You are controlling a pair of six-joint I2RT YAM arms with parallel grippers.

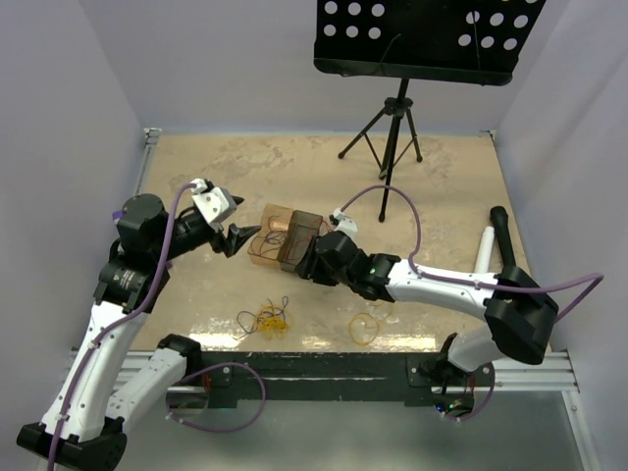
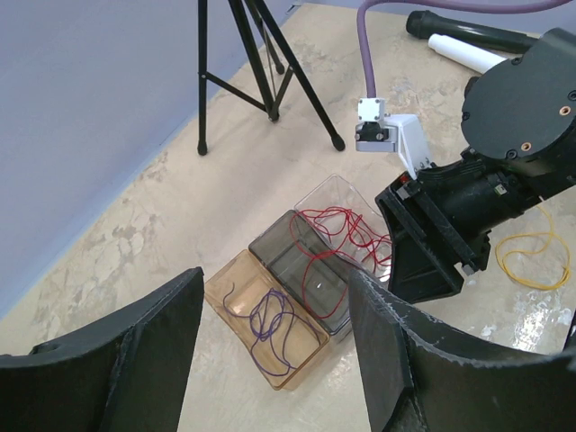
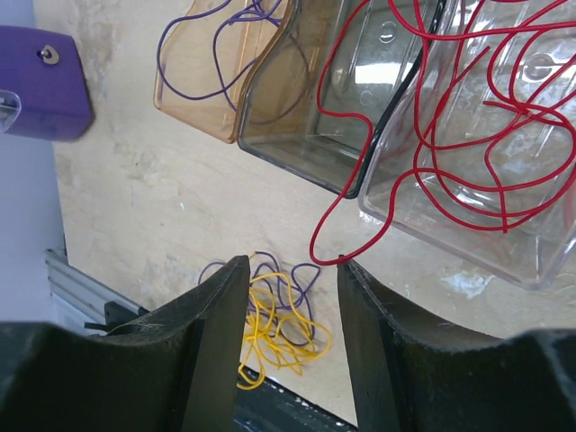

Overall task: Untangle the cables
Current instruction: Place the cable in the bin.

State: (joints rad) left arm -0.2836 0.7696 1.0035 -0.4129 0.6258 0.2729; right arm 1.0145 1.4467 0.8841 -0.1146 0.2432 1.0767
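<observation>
Three small bins stand side by side: an amber bin (image 2: 236, 301) holding a purple cable (image 2: 270, 328), a dark bin (image 2: 281, 241), and a clear bin (image 3: 531, 261) full of red cable (image 3: 468, 135). One red loop (image 3: 328, 243) hangs over the bins' edge and reaches the tip of one right finger. My right gripper (image 3: 292, 265) hovers open over the bins (image 1: 294, 238) with the end of the red loop between its fingertips. A yellow and purple tangle (image 1: 270, 319) lies near the front edge. My left gripper (image 2: 274, 279) is open and empty, left of the bins.
A single yellow loop (image 1: 365, 327) lies on the table in front of the right arm. A tripod music stand (image 1: 392, 137) stands at the back. A black and a white microphone (image 1: 496, 245) lie at the right. The metal rail (image 1: 324, 365) runs along the front edge.
</observation>
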